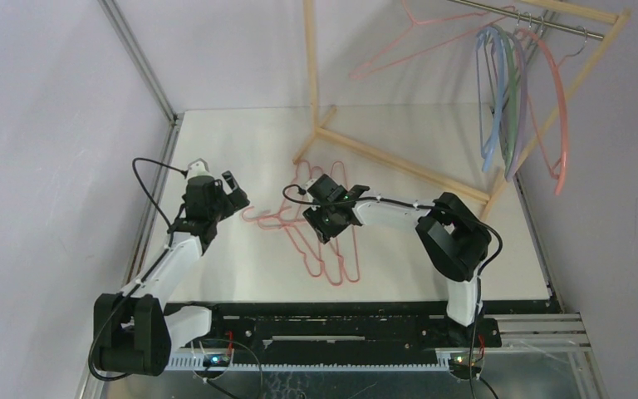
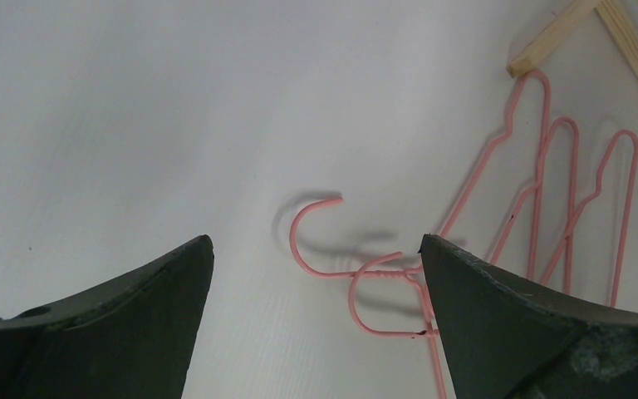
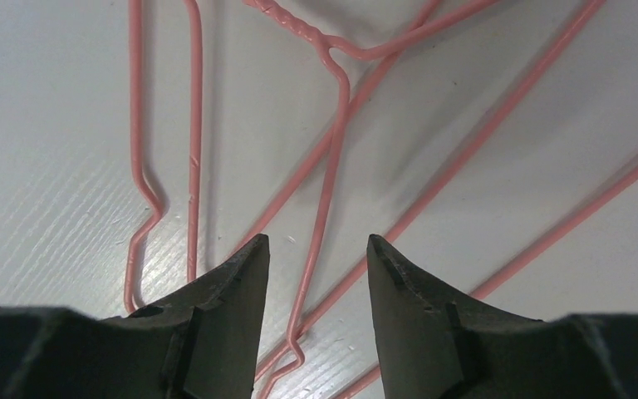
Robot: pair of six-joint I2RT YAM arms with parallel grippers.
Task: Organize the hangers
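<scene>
I'm watching the right pincer [image 1: 330,233] hovering low over the pile of pink wire hangers [image 1: 320,264], which are lying flat on the white worktop [image 1: 241,141]. Through its wrist camera it is standing partly apart and released, gripping nothing. One pink wire [image 3: 324,199] is running straight into the gap between its dark fingers [image 3: 224,307], and I'm not seeing either finger touching it. A twisted hanger neck [image 3: 292,23] is lying just ahead of the tips, and more wires are crossing on both sides.

The left pincer [image 1: 234,191] is hanging just left of that pile, spread wide and holding nothing. In its own view two pink hooks are lying ahead of it. The first hook [image 2: 292,237] is sitting in the middle of the gap, and the second hook [image 2: 354,299] is lying near the right finger [image 2: 498,324]. Hanger bodies are stretching away ahead and to its right, towards the end of a wooden rack foot [image 2: 548,37].

Well beyond the right pincer, the wooden rack frame [image 1: 311,75] is carrying a metal rail [image 1: 532,21]. Blue [image 1: 488,100], grey-green [image 1: 508,75], lilac [image 1: 519,108] and salmon [image 1: 558,108] curved hangers are hanging from it. Another pink hanger [image 1: 419,50] is dangling further left, its hook cut off at the picture's edge.
</scene>
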